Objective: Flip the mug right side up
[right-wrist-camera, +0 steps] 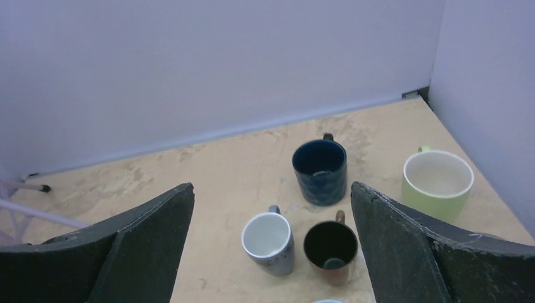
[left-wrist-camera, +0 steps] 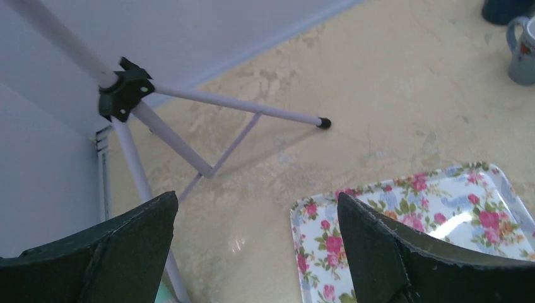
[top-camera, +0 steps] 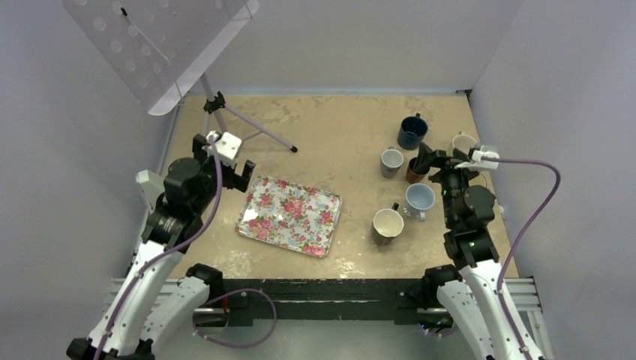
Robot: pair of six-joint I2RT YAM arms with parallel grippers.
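Several mugs stand at the right of the table, all with their openings up: a dark blue mug (top-camera: 412, 132) (right-wrist-camera: 320, 170), a grey-white mug (top-camera: 391, 162) (right-wrist-camera: 268, 243), a brown mug (top-camera: 415, 170) (right-wrist-camera: 331, 251), a green mug (top-camera: 463, 142) (right-wrist-camera: 437, 183), a light blue mug (top-camera: 418, 199) and a dark mug with a cream inside (top-camera: 387, 225). No upside-down mug shows. My right gripper (top-camera: 436, 160) (right-wrist-camera: 271, 188) is open and empty, above the grey-white and brown mugs. My left gripper (top-camera: 223, 163) (left-wrist-camera: 257, 197) is open and empty, over the table by the tray's far left corner.
A floral tray (top-camera: 250, 223) (left-wrist-camera: 441, 211) lies mid-table. A white tripod stand (top-camera: 225, 112) (left-wrist-camera: 170, 136) with a perforated panel (top-camera: 150, 37) stands at the back left. White walls enclose the table on three sides.
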